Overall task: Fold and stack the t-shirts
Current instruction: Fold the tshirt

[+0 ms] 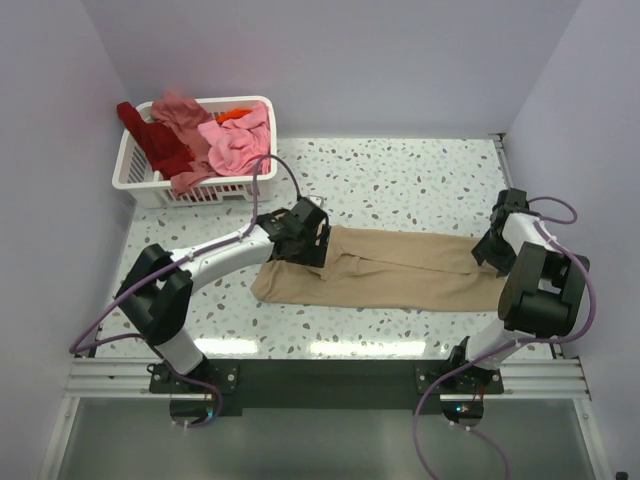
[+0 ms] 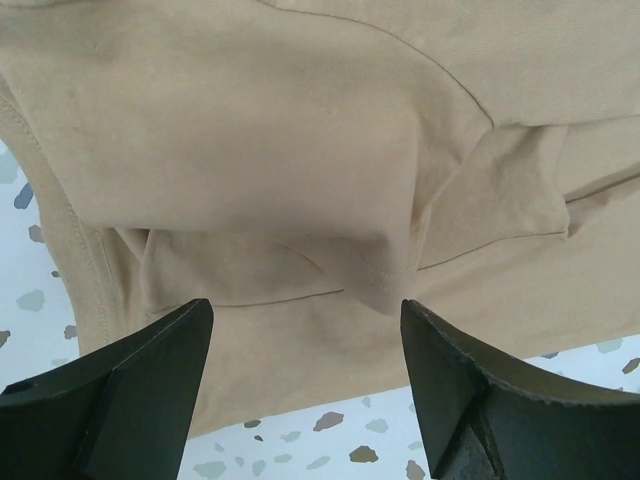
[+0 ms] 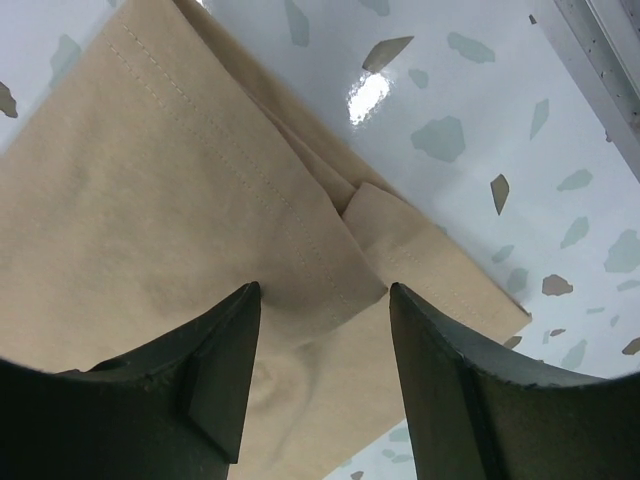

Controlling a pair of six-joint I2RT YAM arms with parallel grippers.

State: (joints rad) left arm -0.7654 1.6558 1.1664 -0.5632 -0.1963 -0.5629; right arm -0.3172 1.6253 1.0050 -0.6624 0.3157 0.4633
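A tan t-shirt (image 1: 400, 268) lies folded into a long strip across the middle of the table. My left gripper (image 1: 300, 240) is open over its left end, where folded layers and a sleeve edge show in the left wrist view (image 2: 300, 180). My right gripper (image 1: 487, 250) is open over its right end, above the stitched hem corner (image 3: 330, 260). Neither holds cloth. Pink (image 1: 238, 142), salmon (image 1: 180, 112), dark red (image 1: 152, 142) and orange (image 1: 234, 114) shirts lie heaped in the basket.
The white slatted basket (image 1: 135, 178) stands at the back left of the speckled table (image 1: 400, 180). Lilac walls close in the left, back and right sides. A metal rail (image 1: 330, 375) runs along the near edge by the arm bases.
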